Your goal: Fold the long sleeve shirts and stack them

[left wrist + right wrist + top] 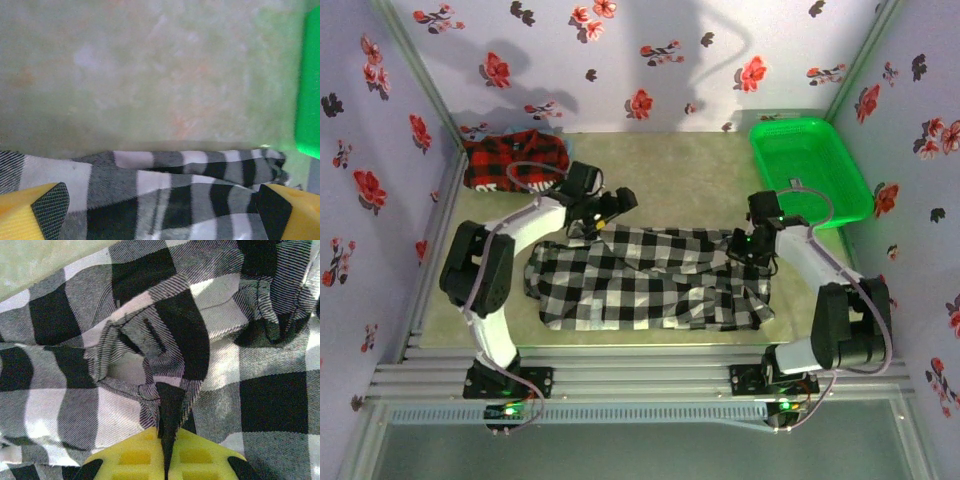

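Observation:
The black-and-white checked shirt (650, 280) lies spread and rumpled across the middle of the table. The red-and-black plaid shirt (515, 160) with white lettering lies folded at the back left. My left gripper (610, 210) hovers open over the checked shirt's far left edge. In the left wrist view the left gripper (160, 207) has its fingers wide apart, with checked cloth (165, 180) below and nothing between them. My right gripper (748, 245) sits at the shirt's right side. In the right wrist view the right gripper (169, 395) is shut, pinching a gathered fold of checked cloth (65, 315).
A green plastic basket (790, 123) stands at the back right, close behind the right arm; its wall (309, 75) shows at the right edge of the left wrist view. Flowered walls close in the table on three sides. Bare tabletop (670, 170) lies behind the checked shirt.

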`<control>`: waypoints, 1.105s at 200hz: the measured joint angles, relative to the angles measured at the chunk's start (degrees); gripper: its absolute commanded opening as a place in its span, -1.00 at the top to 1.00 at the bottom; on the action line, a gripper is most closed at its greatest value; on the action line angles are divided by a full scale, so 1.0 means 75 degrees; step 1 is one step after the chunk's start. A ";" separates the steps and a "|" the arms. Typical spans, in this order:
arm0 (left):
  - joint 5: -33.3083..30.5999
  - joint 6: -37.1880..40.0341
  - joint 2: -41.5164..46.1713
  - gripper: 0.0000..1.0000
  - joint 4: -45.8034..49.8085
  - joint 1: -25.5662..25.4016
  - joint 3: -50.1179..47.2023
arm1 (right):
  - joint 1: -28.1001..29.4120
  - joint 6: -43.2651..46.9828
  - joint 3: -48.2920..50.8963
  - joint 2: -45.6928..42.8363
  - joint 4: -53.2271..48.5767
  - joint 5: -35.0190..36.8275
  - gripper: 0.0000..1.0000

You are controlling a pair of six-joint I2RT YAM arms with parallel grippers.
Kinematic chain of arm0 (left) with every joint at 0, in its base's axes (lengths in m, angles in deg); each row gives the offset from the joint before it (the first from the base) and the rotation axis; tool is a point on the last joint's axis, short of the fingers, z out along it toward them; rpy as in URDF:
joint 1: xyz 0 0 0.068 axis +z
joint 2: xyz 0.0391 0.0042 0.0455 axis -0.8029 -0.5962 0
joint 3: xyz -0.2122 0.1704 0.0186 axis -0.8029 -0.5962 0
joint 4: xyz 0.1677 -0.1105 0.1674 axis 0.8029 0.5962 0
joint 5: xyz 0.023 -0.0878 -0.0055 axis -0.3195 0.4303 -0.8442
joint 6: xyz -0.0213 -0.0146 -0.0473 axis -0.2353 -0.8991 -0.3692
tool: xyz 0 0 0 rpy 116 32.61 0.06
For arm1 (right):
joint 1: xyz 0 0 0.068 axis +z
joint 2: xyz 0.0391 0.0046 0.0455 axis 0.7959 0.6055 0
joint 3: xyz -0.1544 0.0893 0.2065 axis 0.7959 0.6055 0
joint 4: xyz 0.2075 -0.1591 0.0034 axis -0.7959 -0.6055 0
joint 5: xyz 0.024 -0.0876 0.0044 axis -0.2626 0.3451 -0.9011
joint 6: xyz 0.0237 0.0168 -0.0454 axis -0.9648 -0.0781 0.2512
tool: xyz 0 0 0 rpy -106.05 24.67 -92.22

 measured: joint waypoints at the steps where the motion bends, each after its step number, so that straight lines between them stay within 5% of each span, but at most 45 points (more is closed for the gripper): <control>1: -0.0009 0.0000 0.0020 -0.99 -0.0003 0.0000 0.0000 | 0.0000 0.0003 0.0003 -0.0015 -0.0003 -0.0003 0.83; 62: -0.0871 -0.0017 0.0396 -0.99 0.0481 0.0090 0.0851 | -0.0026 0.0245 0.0230 -0.0309 -0.0166 -0.0099 0.83; 146: -0.1912 -0.0140 -0.0676 -0.95 0.1271 0.0274 0.1381 | -0.0087 0.0393 0.0478 -0.0516 -0.0289 -0.0175 0.82; 221: -0.1763 0.0198 -0.1052 -0.22 0.1961 0.0772 0.1818 | -0.0114 0.0458 0.0510 -0.0533 -0.0291 -0.0204 0.82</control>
